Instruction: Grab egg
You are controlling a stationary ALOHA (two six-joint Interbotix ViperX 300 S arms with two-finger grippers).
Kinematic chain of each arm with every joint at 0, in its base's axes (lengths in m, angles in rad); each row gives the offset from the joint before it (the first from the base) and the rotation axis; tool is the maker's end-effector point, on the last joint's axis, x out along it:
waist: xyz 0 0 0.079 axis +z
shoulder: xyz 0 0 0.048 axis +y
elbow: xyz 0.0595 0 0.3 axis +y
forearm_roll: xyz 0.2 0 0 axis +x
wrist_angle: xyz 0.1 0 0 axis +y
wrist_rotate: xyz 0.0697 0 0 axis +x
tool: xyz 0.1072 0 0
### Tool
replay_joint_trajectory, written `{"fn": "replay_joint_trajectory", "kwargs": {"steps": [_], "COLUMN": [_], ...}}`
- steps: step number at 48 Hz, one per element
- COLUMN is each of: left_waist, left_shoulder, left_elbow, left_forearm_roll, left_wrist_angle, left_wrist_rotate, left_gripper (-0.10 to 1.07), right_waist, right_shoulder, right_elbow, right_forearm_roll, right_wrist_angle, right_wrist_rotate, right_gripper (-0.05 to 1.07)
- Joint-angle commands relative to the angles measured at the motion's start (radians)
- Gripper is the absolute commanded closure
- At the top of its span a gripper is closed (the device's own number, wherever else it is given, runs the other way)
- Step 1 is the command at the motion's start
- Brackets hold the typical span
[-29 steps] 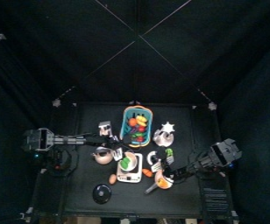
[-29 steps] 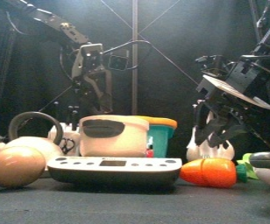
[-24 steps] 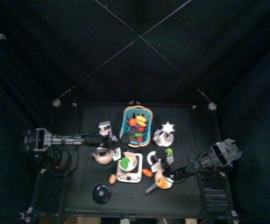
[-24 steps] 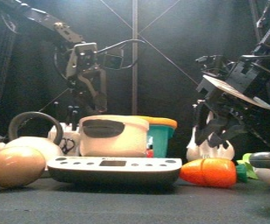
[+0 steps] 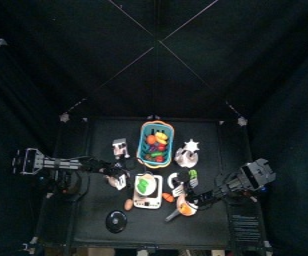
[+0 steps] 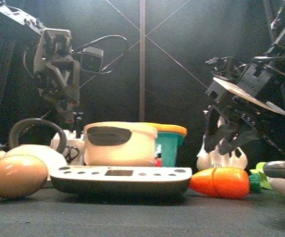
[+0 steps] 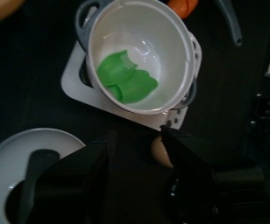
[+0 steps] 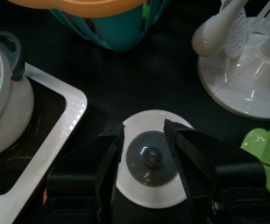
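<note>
Pale tan egg, front-left on the table: approach step, not grabbed yet.
My left claw hangs high behind the kettle, jaws spread, holding nothing. As I see it, the next move is to come forward and down over the egg, then close gently. Left wrist view shows only a tan sliver by one jaw, probably the egg. My right claw is parked wide over a white lid.

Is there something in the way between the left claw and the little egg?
Nothing visible is in the way. In the left wrist view, the small pale tan egg shows right in the gap between the open jaws of the left gripper. The white induction cooktop sits close beside the egg, not in front.
</note>
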Motion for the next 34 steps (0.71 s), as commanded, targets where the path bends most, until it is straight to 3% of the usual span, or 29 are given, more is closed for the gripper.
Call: {"fn": "replay_joint_trajectory", "kwargs": {"steps": [1,8,16,34], "left_waist": [-0.032,-0.094,-0.173,-0.314], "left_shoulder": [-0.015,-0.017,-0.008,0.095], "left_elbow": [-0.005,0.009,0.017,-0.014], "left_forearm_roll": [-0.011,0.009,0.114,0.477], "left_wrist_angle": [0.0,0.002,-0.005,0.009], "left_wrist_rotate": [-0.031,-0.155,-0.337,-0.902], "left_gripper": [0.15,0.15,0.15,0.13], "right_waist": [0.002,0.003,0.009,0.018], "right_shoulder": [-0.025,-0.018,-0.008,0.006], "right_elbow": [-0.02,-0.026,-0.032,-0.04], "right_forearm_roll": [-0.006,-0.005,-0.006,-0.014], "right_wrist_angle": [0.005,0.003,0.003,0.003], "right_wrist_rotate": [0.002,0.003,0.003,0.003], "right_gripper": [0.24,0.24,0.24,0.24]}}
